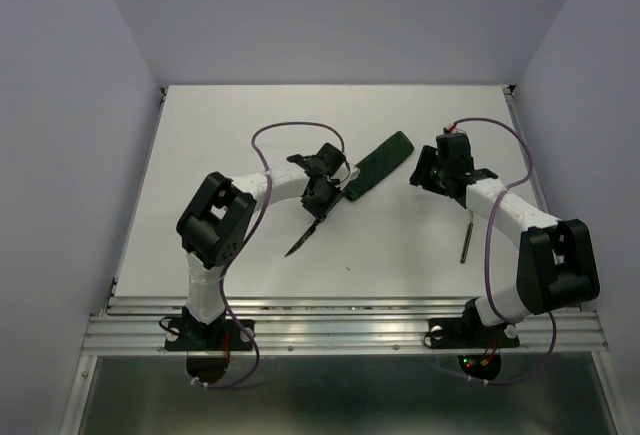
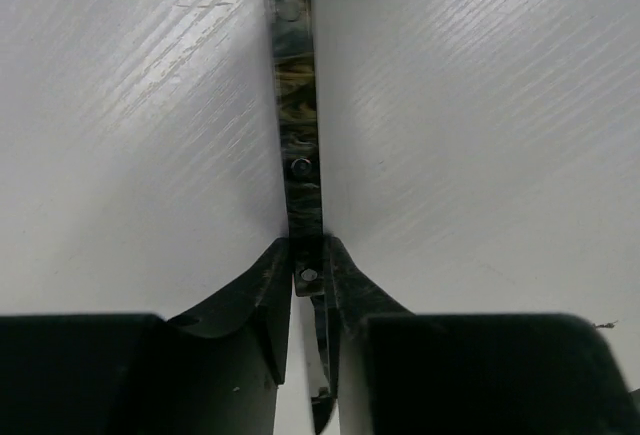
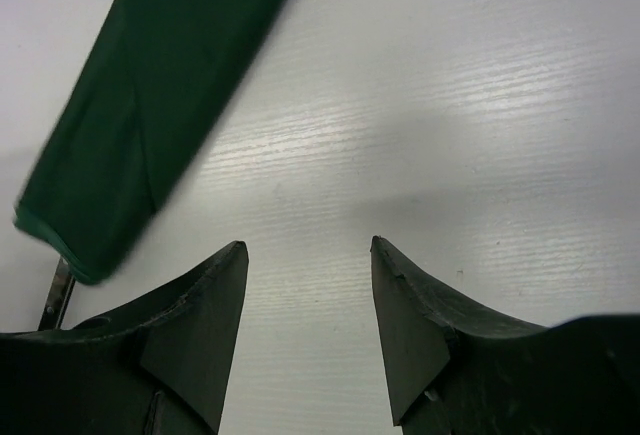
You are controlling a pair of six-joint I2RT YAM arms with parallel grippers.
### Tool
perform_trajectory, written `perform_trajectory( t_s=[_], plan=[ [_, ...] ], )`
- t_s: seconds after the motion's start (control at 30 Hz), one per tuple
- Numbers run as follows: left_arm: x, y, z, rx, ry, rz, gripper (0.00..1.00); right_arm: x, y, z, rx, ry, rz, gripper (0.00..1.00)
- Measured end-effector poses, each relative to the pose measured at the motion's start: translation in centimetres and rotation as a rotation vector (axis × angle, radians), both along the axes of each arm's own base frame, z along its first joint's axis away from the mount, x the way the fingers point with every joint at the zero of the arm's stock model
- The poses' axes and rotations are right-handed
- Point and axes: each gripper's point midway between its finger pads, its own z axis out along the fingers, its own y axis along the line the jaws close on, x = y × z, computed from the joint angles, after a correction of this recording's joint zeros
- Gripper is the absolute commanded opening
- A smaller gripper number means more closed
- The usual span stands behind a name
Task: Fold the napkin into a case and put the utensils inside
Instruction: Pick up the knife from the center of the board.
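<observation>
1. The folding looks finished to me. The case (image 1: 378, 165) lies as a long, narrow green pouch, slanting from the middle of the tabletop (image 1: 250, 125) toward the far right.
2. I judge I am on the loading step, with one piece in hand. My left fingers (image 2: 250, 300) are pinched against both sides of the first utensil (image 2: 303, 155), gripping its dark riveted handle. The handle runs away from them toward the case, and its slim end trails back toward the near left.
3. The handle's tip sits just beside the near end of the case. My own wrist covers that spot in the top view, so I cannot tell whether the tip has reached the pouch mouth.
4. My right fingers (image 3: 200, 305) stand wide apart with nothing between them, hovering over bare tabletop just right of the case.
5. The second utensil (image 1: 465, 240) lies flat near the right arm, well apart from the case.
6. Next, I would line the first utensil up with the pouch's long axis and slide it in handle first. The cloth is soft and may bunch or skid, so pinning it with the right fingers seems wise. After that I fetch the second utensil.
</observation>
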Motion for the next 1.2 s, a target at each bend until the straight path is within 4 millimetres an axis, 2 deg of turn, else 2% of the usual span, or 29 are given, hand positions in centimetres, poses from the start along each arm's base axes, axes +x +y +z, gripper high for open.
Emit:
perform_trajectory(
  t_s=[0.1,0.23,0.27,0.4,0.57,0.73,0.83,0.93,1.0,1.1,1.2],
  plan=[
    [-0.2,0.1,-0.1,-0.013,-0.012,0.02,0.15,0.0,0.0,0.0,0.0,0.0,0.0,0.58],
    [-1.7,0.8,-0.1,-0.022,-0.014,0.042,0.08,0.0,0.0,0.0,0.0,0.0,0.0,0.58],
    [-2.3,1.1,-0.1,-0.021,-0.008,0.051,0.0,0.0,0.0,0.0,0.0,0.0,0.0,0.58],
    [-3.6,1.6,-0.1,-0.021,0.005,0.078,0.0,0.0,0.1,0.0,0.004,0.0,0.001,0.58],
    [-4.0,2.1,0.0,-0.004,0.014,0.119,0.0,-0.1,0.6,-0.1,0.023,0.005,0.023,0.57],
    [-3.3,2.9,0.8,-0.005,-0.003,0.195,0.0,1.0,2.9,0.0,0.047,0.009,0.078,0.56],
    [-1.8,3.6,2.0,-0.047,-0.02,0.272,0.0,4.2,6.7,0.7,0.075,-0.017,0.151,0.56],
    [0.7,4.8,3.4,-0.116,-0.04,0.383,0.0,7.2,9.4,1.0,0.097,-0.042,0.191,0.55],
    [1.9,5.4,4.1,-0.145,-0.054,0.432,0.0,11.1,12.0,0.8,0.119,-0.07,0.215,0.55],
    [3.5,6.3,5.2,-0.183,-0.08,0.488,0.0,14.9,14.2,-1.2,0.14,-0.068,0.224,0.56],
    [3.9,6.3,6.0,-0.208,-0.091,0.504,0.0,16.7,15.6,-2.9,0.165,-0.056,0.228,0.56]
  ],
)
